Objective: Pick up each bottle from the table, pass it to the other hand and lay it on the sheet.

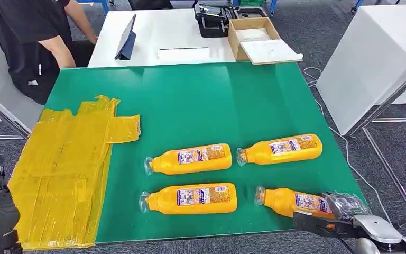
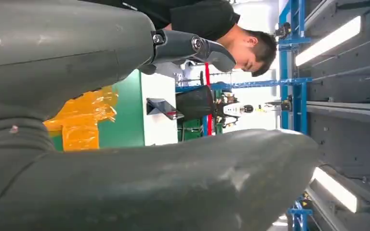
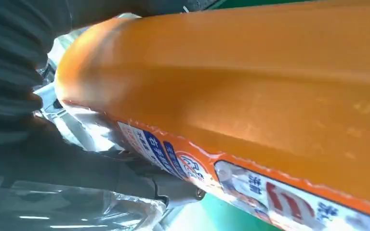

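A: Where is the right hand (image 1: 332,214) sitting?

B: At the near right corner of the green table mat (image 1: 201,100), its fingers closing around the base end of the nearest right orange plastic bottle with a clear cap (image 1: 292,202), which is lying on its side.

A: And the others?

B: Three more orange bottles (image 1: 191,159) (image 1: 280,148) (image 1: 190,199) are lying apart on the mat. The crinkled yellow plastic sheet (image 1: 63,174) is covering the left edge.

A: The left hand (image 2: 125,110)?

B: Hanging beside the sheet, fingers spread, holding nothing. A person in black (image 1: 29,37) is leaning at the far left.
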